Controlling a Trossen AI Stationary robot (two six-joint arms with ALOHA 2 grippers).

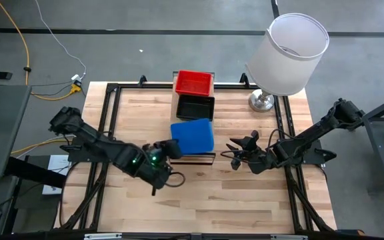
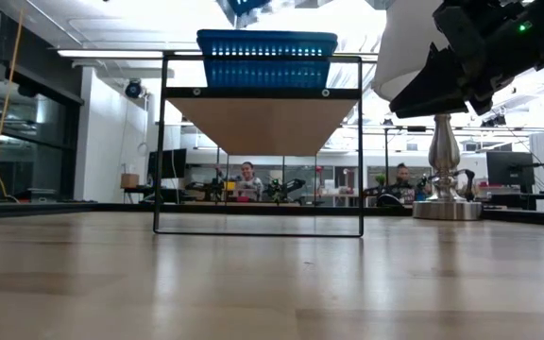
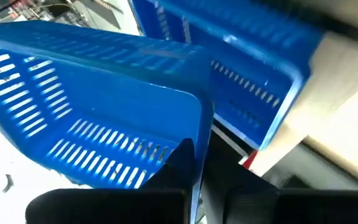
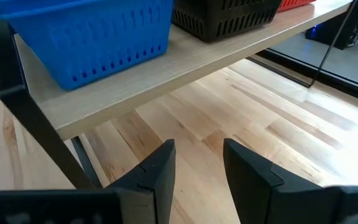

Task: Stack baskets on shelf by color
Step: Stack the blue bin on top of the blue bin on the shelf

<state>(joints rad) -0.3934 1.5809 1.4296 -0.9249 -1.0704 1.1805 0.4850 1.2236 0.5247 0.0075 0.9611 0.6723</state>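
Two blue baskets matter here: one sits on the shelf [image 1: 195, 157] at its near end, and the left gripper [image 1: 171, 149] holds a second blue basket [image 3: 104, 118] by its rim, tilted, just over the first blue basket [image 3: 253, 81]. In the left wrist view the fingers pinch the thin wall, one on each side.

Farther along the shelf sit a black basket [image 1: 195, 107] and then a red basket [image 1: 194, 83]. The right gripper [image 1: 240, 152] waits near the shelf's end, roughly level with the shelf board, fingers apart and empty.

I judge the main risk to be the tilt: if the held basket is let go while skewed, it may jam crosswise on the lower one or slide off the shelf's edge instead of nesting. A one-wall pinch lets the basket swing, so any push down could twist it. Pressing could also shove the lower basket along the plank toward the black one. The lamp [image 1: 287, 53] stands well clear.
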